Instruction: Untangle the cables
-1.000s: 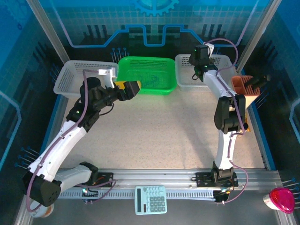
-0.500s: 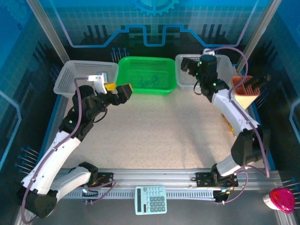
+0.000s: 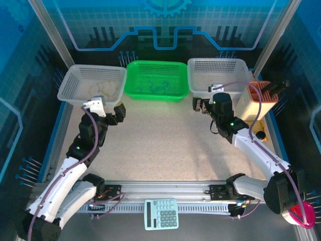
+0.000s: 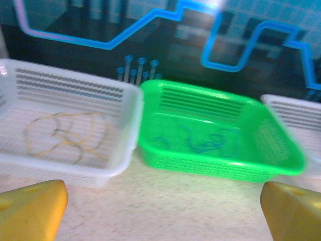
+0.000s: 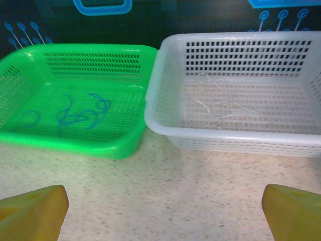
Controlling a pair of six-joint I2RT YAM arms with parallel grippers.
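The cables lie sorted in three baskets at the back. Blue cords [image 3: 155, 86] [image 4: 205, 141] [image 5: 75, 116] curl in the green basket [image 3: 183, 93]. Yellowish cords [image 3: 103, 89] [image 4: 65, 135] lie in the left white basket [image 3: 67, 93]. Thin pale cords [image 5: 220, 103] lie in the right white basket [image 3: 193, 83]. My left gripper [image 3: 114, 113] [image 4: 163, 211] hangs open over the table, in front of the gap between left and green baskets. In front of the right basket my right gripper [image 3: 199, 105] [image 5: 164, 211] is open too. Nothing is between either pair of yellow pads [image 4: 30, 208] [image 5: 293, 211].
An orange-brown holder [image 3: 261, 95] stands right of the right basket. A calculator [image 3: 161, 213] lies on the aluminium rail [image 3: 165, 188] at the near edge, and a pink object [image 3: 300, 213] sits at the near right corner. Bare speckled tabletop [image 3: 165, 140] lies between the arms.
Both arms have drawn back from the baskets toward the near side and the left one lowered over the table. The right gripper left the right white basket and its jaws spread wider.
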